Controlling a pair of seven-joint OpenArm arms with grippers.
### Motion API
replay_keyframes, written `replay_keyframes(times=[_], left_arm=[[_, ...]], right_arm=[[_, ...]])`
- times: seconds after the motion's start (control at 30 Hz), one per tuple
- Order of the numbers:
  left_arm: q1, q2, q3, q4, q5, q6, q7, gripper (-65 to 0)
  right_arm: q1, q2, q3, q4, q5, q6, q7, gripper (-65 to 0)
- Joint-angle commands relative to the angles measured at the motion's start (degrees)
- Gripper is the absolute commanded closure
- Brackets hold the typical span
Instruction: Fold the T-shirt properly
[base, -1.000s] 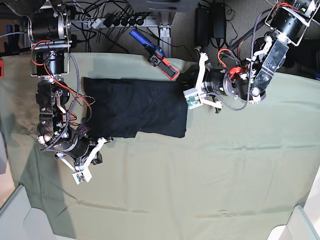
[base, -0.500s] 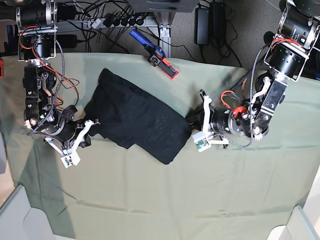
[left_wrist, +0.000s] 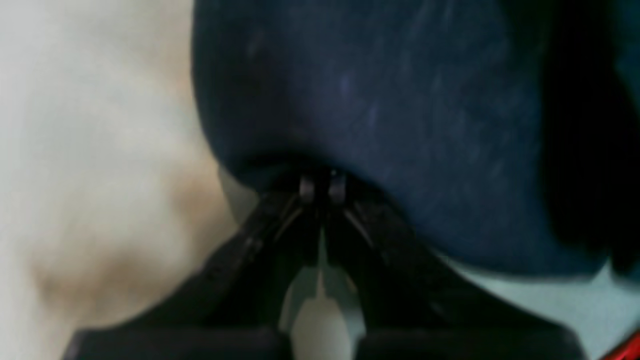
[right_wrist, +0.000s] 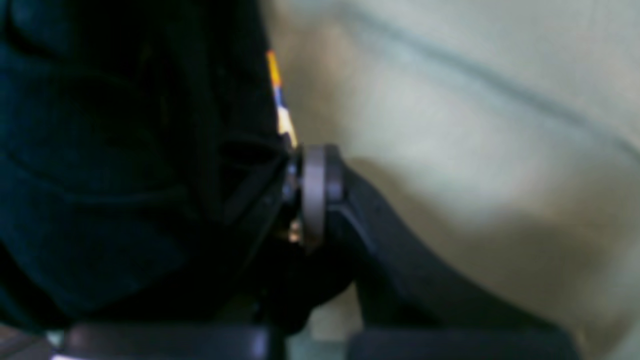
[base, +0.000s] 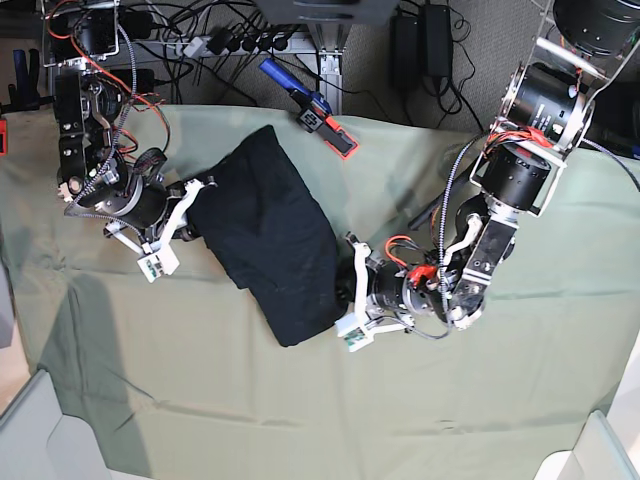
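Observation:
The black T-shirt (base: 270, 235) lies folded in a long band on the pale green cloth (base: 480, 390), running diagonally from back left to front right. My right gripper (base: 190, 212) is shut on the shirt's left edge. In the right wrist view the jaws (right_wrist: 300, 192) pinch dark fabric (right_wrist: 100, 175). My left gripper (base: 345, 298) is shut on the shirt's front right corner. In the left wrist view the closed tips (left_wrist: 322, 184) hold the dark fabric (left_wrist: 380, 100) just above the cloth.
A blue and red tool (base: 315, 115) lies at the table's back edge beside the shirt's far end. Cables and a power strip (base: 215, 42) run behind the table. Pale bins stand at the front left (base: 25, 430) and front right (base: 600, 450) corners.
The shirt has swung from lying crosswise to a steep diagonal. My left gripper pulled its corner toward the front and left. My right gripper carried its edge toward the back.

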Motion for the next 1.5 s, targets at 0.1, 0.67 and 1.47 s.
replay_keyframes(times=[0.1,0.67,1.47], left_arm=[[-2.3,2.4,2.9,0.7,0.5,0.3,-1.6,-1.5],[-7.6,4.5,8.5,0.7,3.6,0.3,-3.8,-1.5],[-2.0,-13.9,-8.5,19.1,-26.4,0.3,19.8,-1.5]], right_arm=[[-2.0,-1.1,0.3,3.2,1.4,3.0,0.0,0.0],[-3.3,-6.6,0.8,5.1,2.7,3.0,-1.4,0.0],[-3.1,-2.2,25.0,7.4,3.8,3.0,0.9,0.0]])
